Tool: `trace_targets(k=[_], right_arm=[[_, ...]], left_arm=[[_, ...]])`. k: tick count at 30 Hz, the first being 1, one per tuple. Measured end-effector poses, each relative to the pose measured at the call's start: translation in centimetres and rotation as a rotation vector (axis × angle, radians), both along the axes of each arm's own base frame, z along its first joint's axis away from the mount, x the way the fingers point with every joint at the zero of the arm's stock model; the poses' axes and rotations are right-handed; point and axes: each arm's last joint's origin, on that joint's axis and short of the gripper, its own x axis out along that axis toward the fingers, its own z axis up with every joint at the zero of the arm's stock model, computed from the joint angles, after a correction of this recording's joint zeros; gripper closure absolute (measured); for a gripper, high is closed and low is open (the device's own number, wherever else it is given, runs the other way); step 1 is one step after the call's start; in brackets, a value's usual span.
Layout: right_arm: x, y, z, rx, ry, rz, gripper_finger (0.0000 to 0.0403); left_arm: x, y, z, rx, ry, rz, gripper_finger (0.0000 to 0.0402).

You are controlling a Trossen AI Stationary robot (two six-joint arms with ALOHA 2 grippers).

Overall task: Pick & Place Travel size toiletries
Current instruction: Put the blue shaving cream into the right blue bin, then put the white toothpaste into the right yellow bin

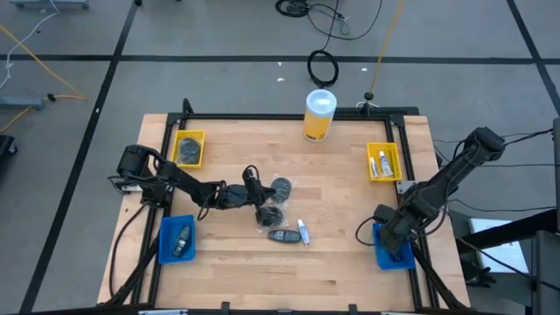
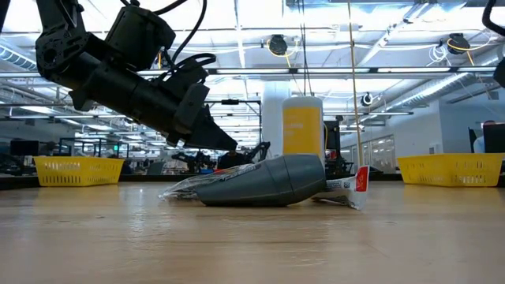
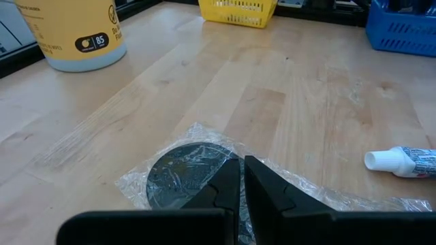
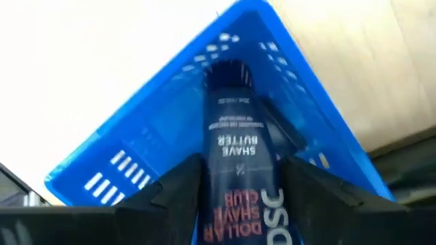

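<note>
Place: we take this for a robotics lab or test hall, not a home or a shop.
Surface: we see a pale wooden surface (image 1: 332, 245) edged by a black metal frame, standing alone on a grey floor marked with dark lines.
Arms: two dark robot arms are mounted at its left and right edges.
Cables: a coiled black cable (image 1: 322, 66) and a yellow cable (image 1: 35, 54) lie loose on the floor.
Bins: yellow bins (image 1: 189, 149) and blue bins (image 1: 176, 239) sit at the corners.
Room behind: in the low view we see an open ceiling with long strip lights (image 2: 331, 72), pipes, and monitors on distant desks.
</note>
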Motion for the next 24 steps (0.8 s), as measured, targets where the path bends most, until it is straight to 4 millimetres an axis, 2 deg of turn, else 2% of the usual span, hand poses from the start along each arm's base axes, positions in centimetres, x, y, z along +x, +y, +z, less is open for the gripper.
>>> trace_targets(k=[4, 10, 13, 16, 19, 24], right_arm=[[-0.1, -0.2, 0.4, 0.004, -0.065, 0.009, 0.0172], [-0.2, -0.4, 1.9, 0.134, -0.209, 0.004, 0.0129], [0.0, -0.3, 3.0, 0.212, -0.353, 0.024, 0.0122], [0.6, -0.1, 4.1, 0.212, -0.564, 0.1, 0.0123], [1.5, 0.1, 4.9, 0.098, -0.8, 0.205, 0.0128], [3.7, 0.6, 5.5, -0.329, -1.155, 0.359, 0.0136]], left_arm=[[0.0, 0.0, 0.0, 0.0, 0.0, 0.0, 0.038], [0.0, 0.0, 0.0, 0.0, 0.0, 0.001, 0.038], [0.0, 0.0, 0.0, 0.0, 0.0, 0.0, 0.038], [0.0, 0.0, 0.0, 0.0, 0.0, 0.0, 0.038], [0.0, 0.0, 0.0, 0.0, 0.0, 0.001, 0.038], [0.0, 0.0, 0.0, 0.0, 0.0, 0.0, 0.038]])
